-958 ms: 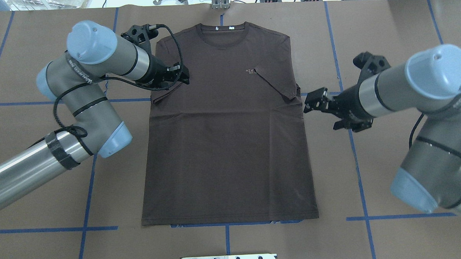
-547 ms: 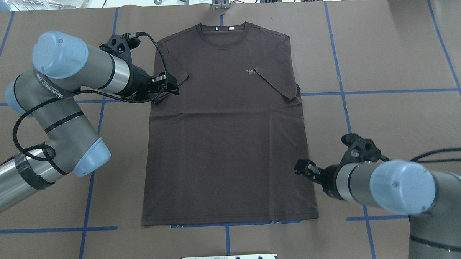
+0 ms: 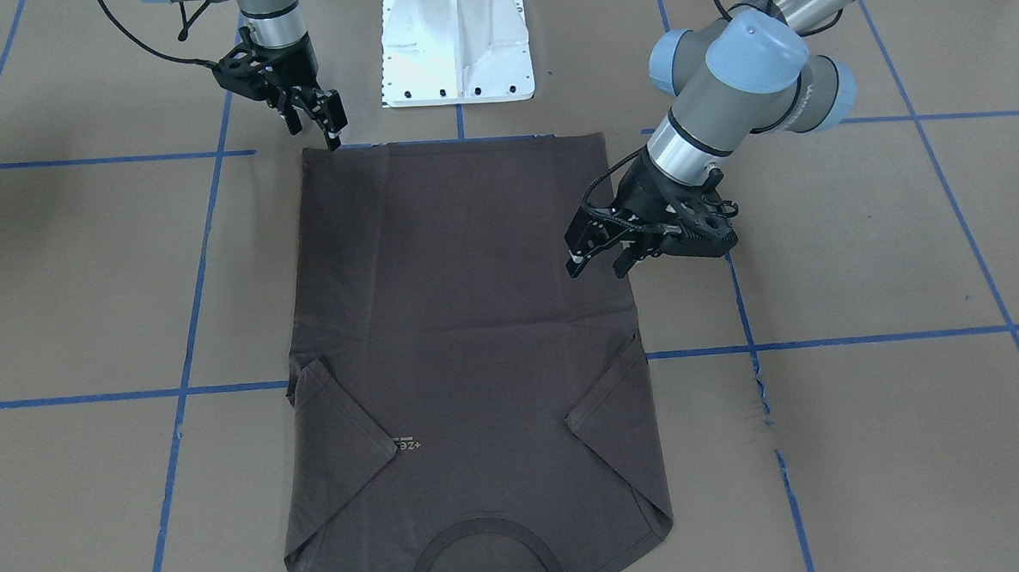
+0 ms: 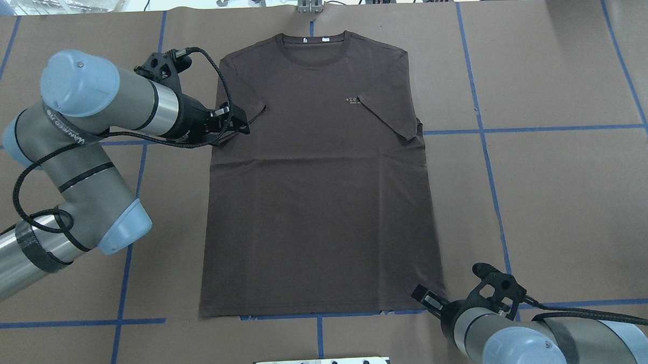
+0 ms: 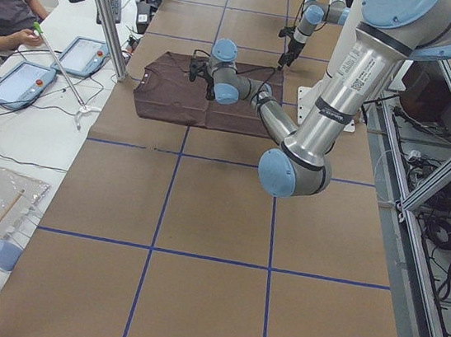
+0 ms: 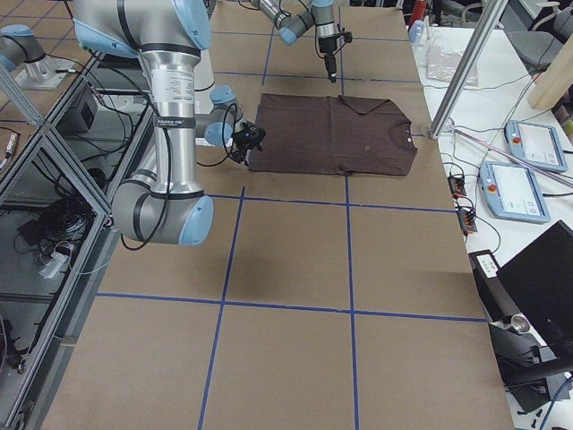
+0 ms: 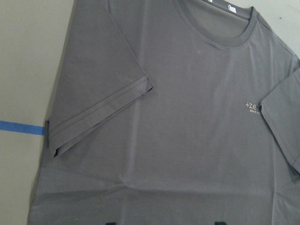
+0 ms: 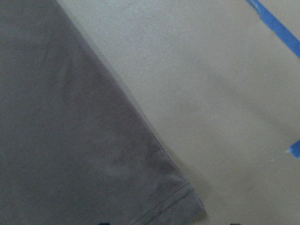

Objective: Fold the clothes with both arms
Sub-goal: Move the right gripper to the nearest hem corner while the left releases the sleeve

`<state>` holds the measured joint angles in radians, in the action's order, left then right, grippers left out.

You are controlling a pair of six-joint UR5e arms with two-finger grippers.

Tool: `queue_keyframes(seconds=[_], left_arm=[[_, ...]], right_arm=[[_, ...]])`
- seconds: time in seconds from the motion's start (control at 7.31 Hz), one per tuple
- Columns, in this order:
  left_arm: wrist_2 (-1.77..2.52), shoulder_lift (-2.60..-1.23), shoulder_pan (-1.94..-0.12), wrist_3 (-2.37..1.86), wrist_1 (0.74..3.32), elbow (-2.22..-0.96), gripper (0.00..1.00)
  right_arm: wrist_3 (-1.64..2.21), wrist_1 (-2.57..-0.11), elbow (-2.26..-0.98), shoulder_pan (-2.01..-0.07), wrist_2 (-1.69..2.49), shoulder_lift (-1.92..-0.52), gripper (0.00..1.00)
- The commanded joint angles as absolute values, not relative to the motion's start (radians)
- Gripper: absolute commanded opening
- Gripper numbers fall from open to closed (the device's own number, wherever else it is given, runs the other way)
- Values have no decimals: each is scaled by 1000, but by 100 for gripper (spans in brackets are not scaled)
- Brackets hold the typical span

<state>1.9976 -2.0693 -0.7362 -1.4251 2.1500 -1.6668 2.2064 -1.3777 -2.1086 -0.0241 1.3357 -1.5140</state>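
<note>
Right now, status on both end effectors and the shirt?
Left end effector open, hovering near folded sleeve. Right end effector open, at hem corner, not gripping. Shirt flat, both sleeves folded in. Nothing seen on it.

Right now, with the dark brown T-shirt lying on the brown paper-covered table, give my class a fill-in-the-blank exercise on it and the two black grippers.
Both short sleeves of the dark brown-grey T-shirt are folded ____ over its front.
The black right gripper is at a corner of the shirt's ____, opposite the collar.
The black left gripper is near a folded ____.
The tape lines on the brown table are ____.
Missing words: inward; hem; sleeve; blue.
</note>
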Motion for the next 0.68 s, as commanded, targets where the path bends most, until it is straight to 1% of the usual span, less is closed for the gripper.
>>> queue_keyframes(seconds=[0.0,0.27,0.55], left_arm=[[1987,-2062,-735,-1434,2151,-1667,76],[1985,-2053,-733,-1434,2152,-1667,76],[1979,-2049,-732,-1431,2154,-1667,76]], right_arm=[[2217,-1381,-2082,-35,1335,-1508,83],[2207,-1382,-2086,-70,1339,-1506,76],[2212,-1384,-2083,-71,1339,-1506,58]])
